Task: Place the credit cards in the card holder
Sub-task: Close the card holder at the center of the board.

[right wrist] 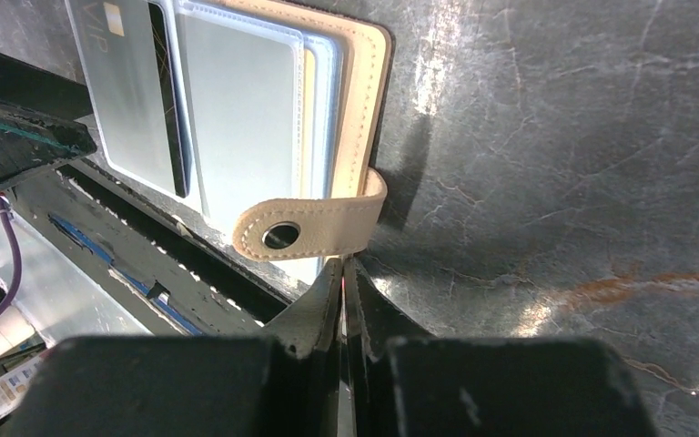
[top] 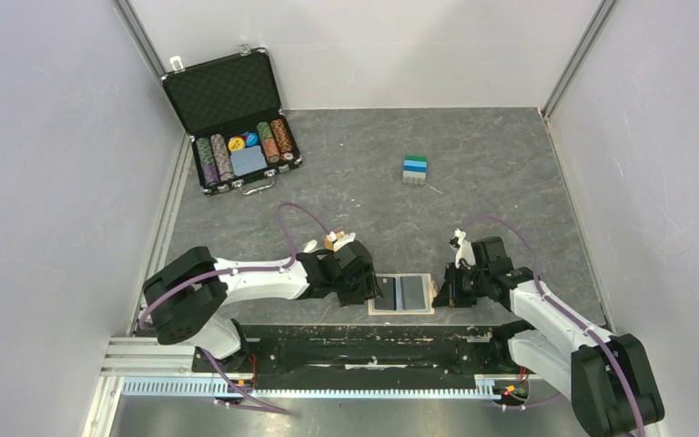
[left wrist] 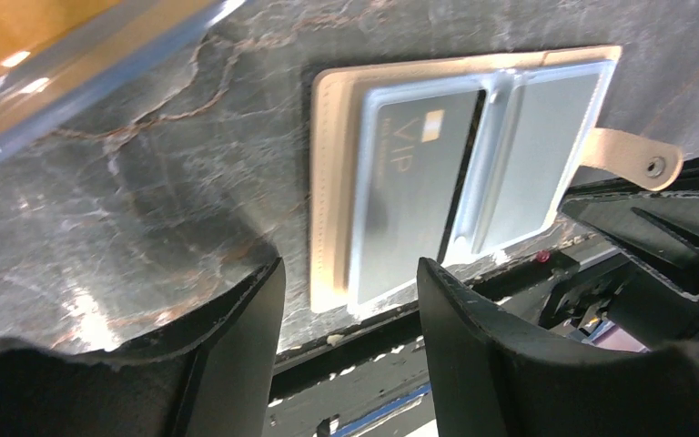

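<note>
- Upper left of the top view: an open poker chip case (top: pixel 223 91) stands far back on the bench (top: pixel 510 182), well apart from the work, and plays no part here.
- Left of centre: the left tool (left wrist: pixel 348 291) hangs low with its fingers spread and nothing between them, just beside the left edge of the card holder (left wrist: pixel 325 182).
- Centre, low in the top view: the tan card holder lies open and flat at the very near edge of the bench, between the two tools. A dark grey VIP card (left wrist: pixel 410 173) sits under clear plastic on its left half. The right sleeve (left wrist: pixel 537 146) looks to hold a grey card. The yellow edge of another card shows.
- Right of centre: the snap strap (right wrist: pixel 314 228) sticks out from the holder's right side. The right tool (right wrist: pixel 341 271) is pressed together with its tips right at the strap's edge; I cannot tell whether they catch it.
- Risks, as I judge them:
  - The holder lies so near the bench edge that a push from either tool could slide it off onto the rail (top: pixel 355 339).
  - A tug on the strap could swing the holder or fold it shut.
  - The left pocket seems to open toward the spine, so a jolt could let the VIP card slip out.
</note>
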You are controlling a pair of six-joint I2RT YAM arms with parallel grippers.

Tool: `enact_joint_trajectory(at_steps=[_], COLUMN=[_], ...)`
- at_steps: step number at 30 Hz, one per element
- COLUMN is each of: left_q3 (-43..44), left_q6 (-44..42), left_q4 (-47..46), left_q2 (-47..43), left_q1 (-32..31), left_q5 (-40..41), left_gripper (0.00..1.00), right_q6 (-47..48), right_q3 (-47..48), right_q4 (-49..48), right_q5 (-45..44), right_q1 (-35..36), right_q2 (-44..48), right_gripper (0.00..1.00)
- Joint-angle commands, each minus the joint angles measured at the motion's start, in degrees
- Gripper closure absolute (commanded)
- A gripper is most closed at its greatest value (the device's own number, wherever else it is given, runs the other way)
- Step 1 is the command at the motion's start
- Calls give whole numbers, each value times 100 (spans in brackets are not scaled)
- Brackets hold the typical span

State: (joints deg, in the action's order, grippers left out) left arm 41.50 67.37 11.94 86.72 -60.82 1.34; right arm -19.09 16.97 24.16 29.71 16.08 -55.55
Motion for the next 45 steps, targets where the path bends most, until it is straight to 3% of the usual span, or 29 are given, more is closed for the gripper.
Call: enact_joint_trajectory(at_steps=[1, 7, 11, 21, 34, 45], left_q3=[105, -149, -216, -138, 858, 1364], left_q6=[-315, -351, -352, -374, -449, -692], left_q4=[-411, -1784, -2164, -1972, -2388, -1941], left_q2=[230, 273, 87, -404, 1131, 1277], left_q1=[12, 11, -15, -118, -522, -719], left_q5=[239, -319, -529, -512, -984, -867], left_gripper=[38, 40, 42, 45, 42, 35], right_q6=[70, 81, 82, 73, 94, 4], right_q3=[-146, -186, -178, -138, -45, -53], right_q4=[185, 177, 178, 203, 350, 380], right_q5=[-199, -176, -168, -190, -194, -138], right_q1=[23, 18, 17, 14, 18, 16], right_q2=[-36, -35, -28, -40, 68, 241], right_gripper=[95, 97, 98, 99, 96, 95])
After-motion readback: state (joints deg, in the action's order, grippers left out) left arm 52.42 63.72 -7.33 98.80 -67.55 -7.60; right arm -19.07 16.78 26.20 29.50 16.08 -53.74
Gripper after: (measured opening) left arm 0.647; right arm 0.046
